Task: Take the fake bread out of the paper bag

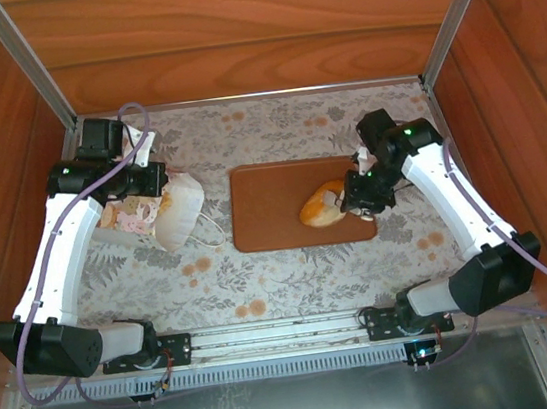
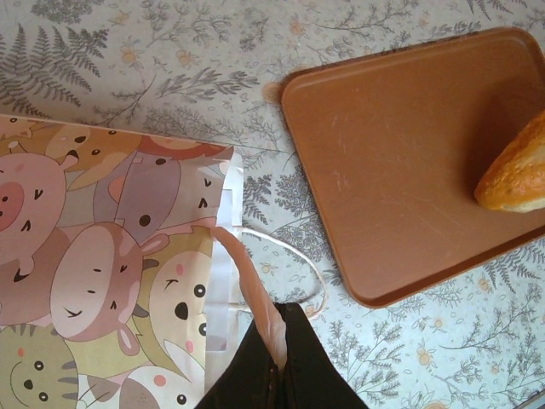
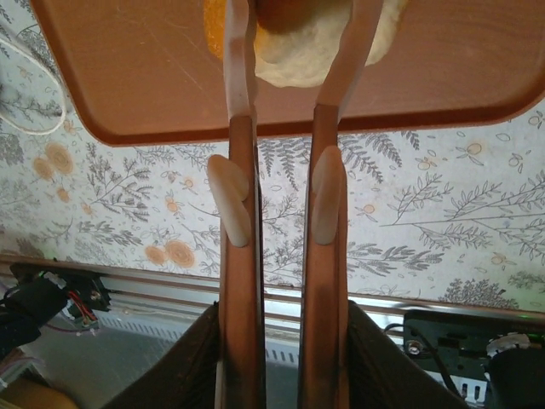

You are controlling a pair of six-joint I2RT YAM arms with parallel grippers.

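While pinching bag (image 1: 179, 212) rim with left jaws closed, straddles one bread (image 1: 319, 206) on tray (image 1: 264, 206) with right jaws, grip unclear. Likely late on; bag contents hidden.

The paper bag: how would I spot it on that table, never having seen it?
Start at the floral-patterned table and find the plain brown tray in its middle. Just left of the tray lies the paper bag. Its pastel cartoon animal faces and thin white cord handles set it apart.
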